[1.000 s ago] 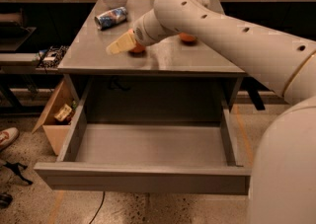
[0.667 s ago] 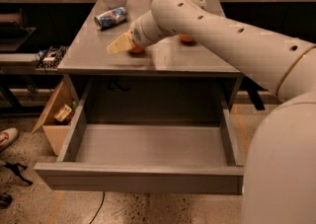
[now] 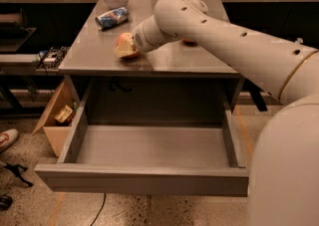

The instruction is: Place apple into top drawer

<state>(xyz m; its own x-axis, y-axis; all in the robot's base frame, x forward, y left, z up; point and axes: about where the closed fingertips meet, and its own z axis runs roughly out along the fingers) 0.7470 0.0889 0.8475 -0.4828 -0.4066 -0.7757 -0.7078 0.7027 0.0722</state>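
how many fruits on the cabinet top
2: the apple at the pincer near the front left edge, and an orange fruit mostly hidden behind the arm; more may be hidden.

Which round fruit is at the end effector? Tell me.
The red-pink apple, near the front edge of the cabinet top, right at the end effector. The orange fruit sits farther right, mostly hidden behind the arm.

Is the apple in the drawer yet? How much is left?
Not yet. The top drawer already stands open, nothing inside. The gripper is at the apple, which sits on the cabinet top. Left: lift the apple, carry it down, let it go in the drawer.
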